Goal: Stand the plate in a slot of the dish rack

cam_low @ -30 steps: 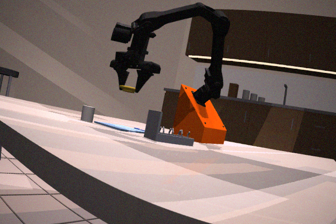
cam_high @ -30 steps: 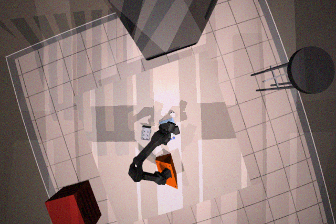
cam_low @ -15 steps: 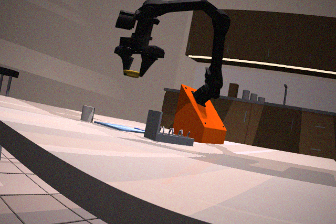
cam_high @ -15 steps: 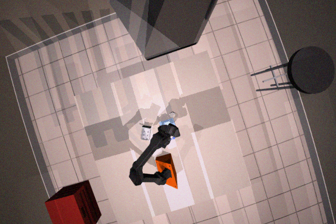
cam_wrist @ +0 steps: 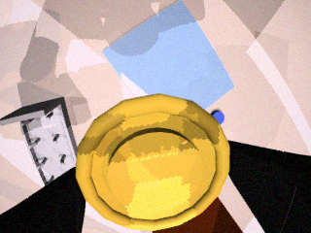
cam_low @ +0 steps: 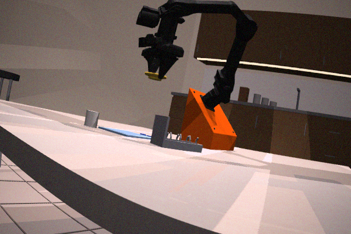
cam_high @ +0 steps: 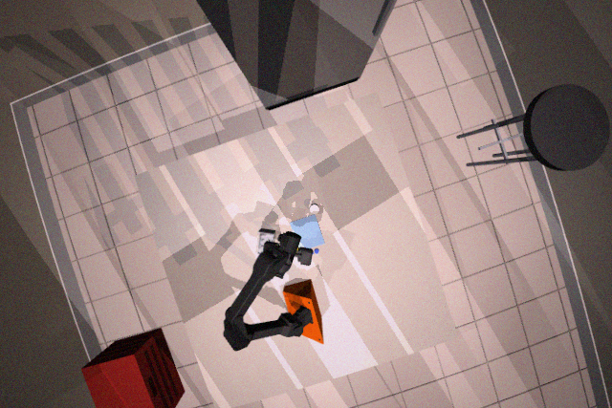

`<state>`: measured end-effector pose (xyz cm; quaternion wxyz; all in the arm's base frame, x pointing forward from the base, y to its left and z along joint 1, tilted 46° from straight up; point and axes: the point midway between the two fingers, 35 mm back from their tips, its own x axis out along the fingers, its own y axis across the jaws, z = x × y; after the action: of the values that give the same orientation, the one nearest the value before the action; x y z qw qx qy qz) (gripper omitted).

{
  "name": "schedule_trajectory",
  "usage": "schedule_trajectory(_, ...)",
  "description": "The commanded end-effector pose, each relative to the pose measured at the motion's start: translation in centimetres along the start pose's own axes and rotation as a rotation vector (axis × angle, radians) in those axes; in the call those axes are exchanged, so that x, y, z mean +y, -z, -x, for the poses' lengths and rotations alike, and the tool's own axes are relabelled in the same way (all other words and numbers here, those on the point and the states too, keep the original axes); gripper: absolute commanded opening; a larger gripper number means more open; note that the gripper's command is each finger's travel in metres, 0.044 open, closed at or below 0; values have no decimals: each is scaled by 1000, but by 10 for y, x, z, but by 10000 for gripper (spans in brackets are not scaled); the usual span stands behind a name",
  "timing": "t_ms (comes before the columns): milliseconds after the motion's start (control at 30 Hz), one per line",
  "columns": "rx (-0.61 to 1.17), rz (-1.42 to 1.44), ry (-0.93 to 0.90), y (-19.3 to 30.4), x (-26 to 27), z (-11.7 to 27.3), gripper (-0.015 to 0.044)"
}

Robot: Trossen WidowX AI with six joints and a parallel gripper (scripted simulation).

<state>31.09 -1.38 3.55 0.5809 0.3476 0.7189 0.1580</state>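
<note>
A yellow plate [cam_low: 153,76] [cam_wrist: 157,186] hangs roughly level, high above the table. My gripper [cam_low: 156,74] [cam_wrist: 154,163] is shut on it, with the black fingers at opposite sides of its rim. The plate's hollow side faces the wrist camera. The grey dish rack [cam_high: 267,231] [cam_low: 182,145] [cam_wrist: 69,131] stands on the table, with a tall wall at one end and short rails along its low base. In the wrist view it lies left of the plate. No plate shows in it. In the top view, the arm hides nearly all of the plate.
A flat light-blue sheet [cam_high: 307,229] [cam_low: 124,133] [cam_wrist: 172,53] lies beside the rack. A small blue object [cam_high: 316,250] [cam_wrist: 218,116] is by its corner. A grey cup [cam_high: 314,207] [cam_low: 91,119] stands past the sheet. The arm's orange base [cam_high: 316,316] [cam_low: 198,129] stands behind the rack in the exterior view.
</note>
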Motion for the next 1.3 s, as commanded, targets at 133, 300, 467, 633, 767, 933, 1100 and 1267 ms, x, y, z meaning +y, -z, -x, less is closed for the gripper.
schedule_trajectory(133,0,-266,-7,20,27,2,0)
schedule_trajectory(300,0,-439,-10,34,43,3,0)
schedule_trajectory(467,2,-612,-14,48,58,3,0)
schedule_trajectory(633,5,-784,-17,64,71,3,0)
schedule_trajectory(767,9,-921,-21,77,80,3,0)
schedule_trajectory(933,16,-1093,-24,93,91,2,0)
schedule_trajectory(1100,25,-1265,-26,110,101,1,0)
schedule_trajectory(1267,36,-1437,-27,127,109,-1,0)
